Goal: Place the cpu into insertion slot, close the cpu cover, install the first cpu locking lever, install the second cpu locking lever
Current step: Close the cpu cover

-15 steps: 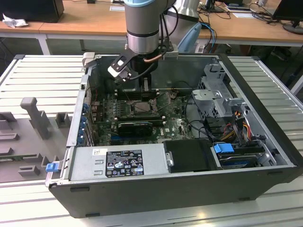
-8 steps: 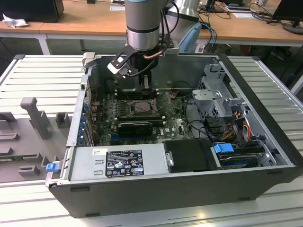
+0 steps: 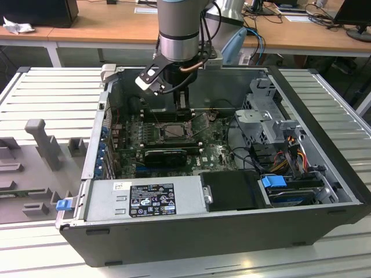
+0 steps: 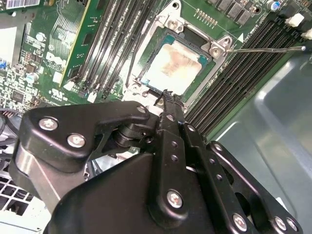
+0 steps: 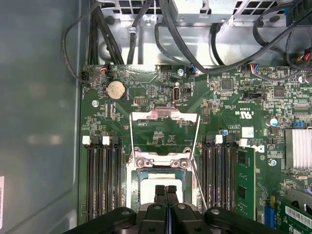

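First wrist view: the jaws are shut, the two black fingertips of the gripper (image 5: 165,191) pressed side by side with nothing between them. They hang just over the near edge of the cpu (image 5: 147,182); whether they touch it I cannot tell. The cpu lies flat in the slot (image 5: 135,186), tan face up. Beyond it the cover (image 5: 164,115) is swung open on its hinge, and green board shows through its window.

In the second wrist view the gripper (image 4: 166,96) points at the edge of the cpu (image 4: 176,66). A thin lever (image 4: 263,48) sticks out from a socket corner, across the memory slots (image 4: 234,63).

In the exterior view the arm (image 3: 179,29) reaches down into the open case (image 3: 232,237), and the gripper (image 3: 182,105) hangs above the socket on the motherboard (image 3: 217,153).
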Tool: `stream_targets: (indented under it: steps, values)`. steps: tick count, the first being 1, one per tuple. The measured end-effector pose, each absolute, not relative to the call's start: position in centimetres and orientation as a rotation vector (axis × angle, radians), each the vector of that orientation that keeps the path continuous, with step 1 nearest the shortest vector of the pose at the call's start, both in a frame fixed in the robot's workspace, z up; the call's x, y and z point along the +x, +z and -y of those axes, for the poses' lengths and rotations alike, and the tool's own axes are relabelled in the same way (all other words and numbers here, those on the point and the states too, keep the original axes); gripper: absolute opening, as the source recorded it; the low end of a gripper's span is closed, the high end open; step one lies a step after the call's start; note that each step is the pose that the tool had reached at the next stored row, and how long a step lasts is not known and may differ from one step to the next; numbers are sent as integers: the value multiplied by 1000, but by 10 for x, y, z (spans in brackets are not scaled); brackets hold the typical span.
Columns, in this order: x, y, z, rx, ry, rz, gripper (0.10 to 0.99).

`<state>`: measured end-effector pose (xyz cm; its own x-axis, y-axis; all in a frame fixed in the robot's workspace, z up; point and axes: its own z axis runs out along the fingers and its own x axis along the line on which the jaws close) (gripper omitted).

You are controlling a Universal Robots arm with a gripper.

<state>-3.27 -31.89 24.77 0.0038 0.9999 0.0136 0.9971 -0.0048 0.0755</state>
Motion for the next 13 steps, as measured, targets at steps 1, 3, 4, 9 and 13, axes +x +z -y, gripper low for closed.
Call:
stream_targets:
  steps: [1,3,4,9,13]
  values:
    - [-33,248,319,2194,97,-2185,106]
    - [-33,252,319,2194,97,-2185,106]
    - [-33,254,319,2194,97,-2185,106]
    - [-22,256,319,2199,88,-2190,106]
    - [-20,258,319,2201,88,-2192,106]
